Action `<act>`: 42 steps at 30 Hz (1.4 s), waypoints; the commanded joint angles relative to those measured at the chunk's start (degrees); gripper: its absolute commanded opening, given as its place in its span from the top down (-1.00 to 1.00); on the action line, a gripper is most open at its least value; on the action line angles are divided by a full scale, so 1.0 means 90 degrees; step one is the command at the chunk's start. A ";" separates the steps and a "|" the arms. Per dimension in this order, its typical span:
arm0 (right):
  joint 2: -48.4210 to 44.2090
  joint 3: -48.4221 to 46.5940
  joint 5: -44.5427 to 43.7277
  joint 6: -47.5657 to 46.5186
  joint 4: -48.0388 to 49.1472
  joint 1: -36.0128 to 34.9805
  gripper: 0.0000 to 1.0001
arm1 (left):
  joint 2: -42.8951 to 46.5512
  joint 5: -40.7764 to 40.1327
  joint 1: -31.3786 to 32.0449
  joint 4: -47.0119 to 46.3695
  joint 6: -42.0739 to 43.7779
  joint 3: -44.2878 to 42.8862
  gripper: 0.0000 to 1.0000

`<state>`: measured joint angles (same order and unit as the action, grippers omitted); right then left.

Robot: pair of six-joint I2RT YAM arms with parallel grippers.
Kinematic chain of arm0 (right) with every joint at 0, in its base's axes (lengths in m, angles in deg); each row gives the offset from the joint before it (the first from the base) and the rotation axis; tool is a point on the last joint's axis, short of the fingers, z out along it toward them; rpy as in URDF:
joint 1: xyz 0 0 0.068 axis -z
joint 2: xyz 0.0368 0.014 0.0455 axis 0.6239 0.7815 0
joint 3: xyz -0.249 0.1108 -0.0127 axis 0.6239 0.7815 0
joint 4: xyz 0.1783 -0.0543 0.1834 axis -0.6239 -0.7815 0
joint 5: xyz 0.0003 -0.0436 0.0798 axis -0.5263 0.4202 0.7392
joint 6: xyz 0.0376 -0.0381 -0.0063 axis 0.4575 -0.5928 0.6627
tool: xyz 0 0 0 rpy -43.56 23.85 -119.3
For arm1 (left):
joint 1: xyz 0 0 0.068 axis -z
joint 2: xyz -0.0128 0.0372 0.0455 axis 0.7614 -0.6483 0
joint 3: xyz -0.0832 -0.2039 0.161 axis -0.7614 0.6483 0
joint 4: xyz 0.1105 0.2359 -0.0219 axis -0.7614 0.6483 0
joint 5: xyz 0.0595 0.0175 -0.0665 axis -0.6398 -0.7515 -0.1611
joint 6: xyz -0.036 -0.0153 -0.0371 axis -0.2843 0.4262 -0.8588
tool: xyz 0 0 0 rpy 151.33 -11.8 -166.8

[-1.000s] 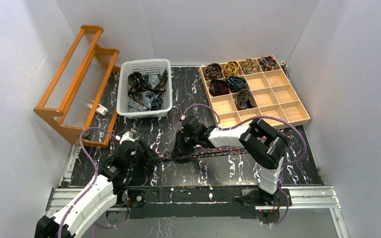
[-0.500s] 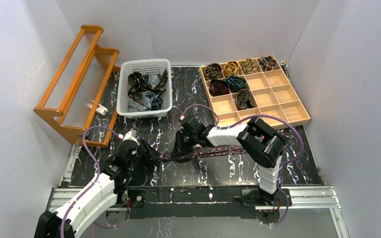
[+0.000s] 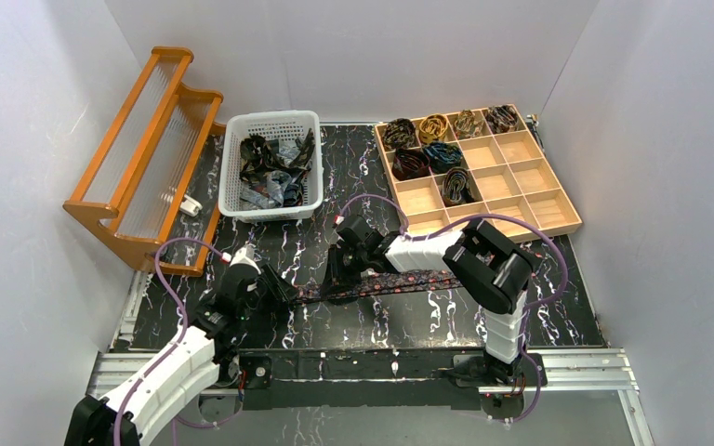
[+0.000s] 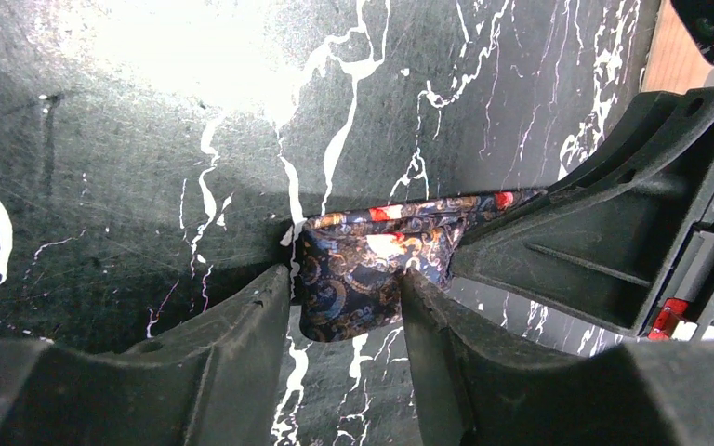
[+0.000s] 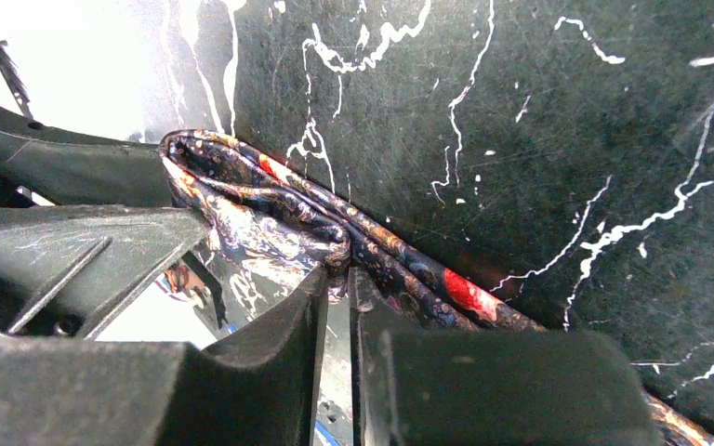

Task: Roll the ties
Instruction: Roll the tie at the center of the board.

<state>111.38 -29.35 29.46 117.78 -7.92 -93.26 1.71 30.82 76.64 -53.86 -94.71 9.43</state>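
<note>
A dark paisley tie (image 3: 409, 282) with red-pink dots lies stretched across the black marbled table in front of the arms. Its left end is folded over on itself (image 4: 363, 279). My left gripper (image 3: 288, 293) is low at that end. It stands open, and its fingertips (image 4: 344, 272) flank the fold, close against both sides. My right gripper (image 3: 337, 282) comes in from the right. Its fingers are almost together (image 5: 337, 274) and pinch a bunched layer of the tie (image 5: 270, 200) at their tips. The rest of the strip runs off to the right under the right arm.
A white basket (image 3: 232, 158) at the back holds several loose ties (image 3: 274, 167). A wooden compartment tray (image 3: 530, 200) at the back right has several rolled ties (image 3: 428, 158) in its far cells. An orange wooden rack (image 3: 139, 158) stands at the left, with a small white object (image 3: 191, 206) beside it.
The left gripper's jaws have narrowed around the folded tie end, and the left arm has shifted slightly towards it. The right gripper has stayed pinched on the tie, barely moving.
</note>
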 commanded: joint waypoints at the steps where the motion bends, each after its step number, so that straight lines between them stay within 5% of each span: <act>1: 0.0261 -0.0063 -0.0265 -0.0158 -0.0475 -0.0011 0.53 | -0.0072 -0.0028 -0.0037 -0.0358 0.0070 0.0220 0.12; 6: 0.0323 -0.0125 -0.0202 -0.0199 -0.0492 -0.0009 0.53 | -0.0061 -0.0056 -0.0037 -0.0588 0.0084 0.0347 0.29; 13: 0.0302 -0.0352 0.0027 -0.0345 -0.0583 -0.0002 0.48 | -0.0013 -0.0159 -0.0037 -0.0724 0.0197 0.0310 1.00; 21: -0.0208 -0.0522 0.0530 -0.0727 -0.0375 -0.0011 0.30 | -0.0230 -0.0869 -0.0027 0.0602 0.0665 -0.0651 1.00; 32: -0.0221 -0.0783 0.0512 -0.0608 -0.0420 -0.0031 0.30 | -0.0642 -0.1723 0.0000 0.1641 0.0902 -0.1492 1.00; 42: -0.0767 -0.0605 -0.0589 -0.0801 -0.0963 0.0021 0.27 | -0.1296 -0.3082 0.0507 0.2679 0.0995 -0.2506 1.00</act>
<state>109.43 -34.43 29.14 111.71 -14.50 -93.34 -8.04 12.22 78.58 -36.44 -86.64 -8.69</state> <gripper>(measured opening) 0.360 0.050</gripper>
